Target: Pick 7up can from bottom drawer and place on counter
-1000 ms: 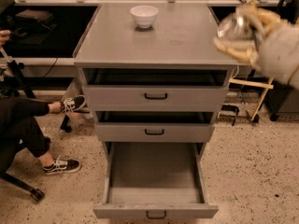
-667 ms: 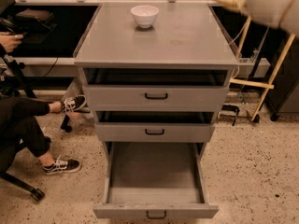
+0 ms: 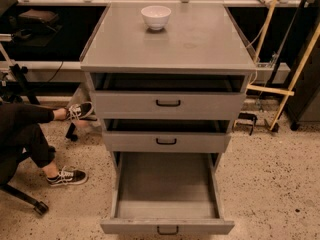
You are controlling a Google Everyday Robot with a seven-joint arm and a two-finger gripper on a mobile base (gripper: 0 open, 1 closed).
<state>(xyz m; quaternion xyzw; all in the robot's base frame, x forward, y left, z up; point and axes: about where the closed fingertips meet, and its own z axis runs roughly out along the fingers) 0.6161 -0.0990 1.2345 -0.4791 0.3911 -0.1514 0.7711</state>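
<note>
Warm, even light is falling from overhead onto the desk [image 3: 200, 44], which is giving off a faint pale sheen toward 12 o'clock. The white bowl [image 3: 156, 17] is casting a small soft shadow beneath itself. The gaps above the top drawer [image 3: 168, 104] and the middle drawer [image 3: 166, 141] are sitting in deep shadow. The bottom drawer [image 3: 167, 186] is darkening toward its back. The floor [image 3: 270, 184] at 4 o'clock is glowing yellowish. The gripper is lying outside the frame.
</note>
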